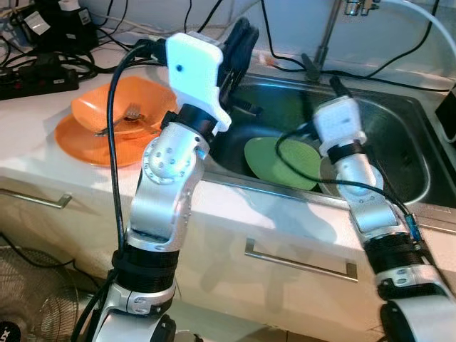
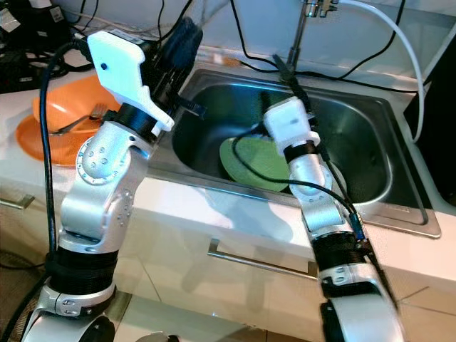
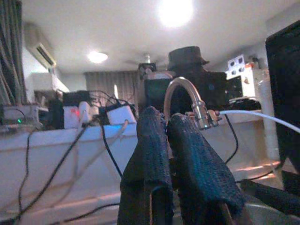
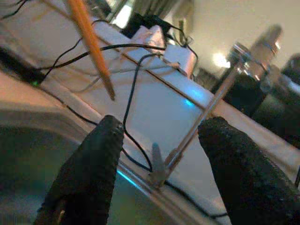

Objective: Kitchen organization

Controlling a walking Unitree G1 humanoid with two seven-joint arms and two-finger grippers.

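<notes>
Right claw released, probably above round green plate in steel sink: lower squarely onto rim. Left claw clenched, empty.

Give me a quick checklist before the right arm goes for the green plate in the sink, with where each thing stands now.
1. Right gripper open: ok, fingers wide apart.
2. Right gripper over the sink: ok, arm reaches above the basin.
3. Green plate reachable: ok, it leans in the basin beside the right arm.
4. Left gripper out of the way: cannot tell; it is shut at the sink's left edge.
5. Cables behind the sink clear of the arm: cannot tell.
6. Orange plates with fork stable on the counter: ok.
</notes>
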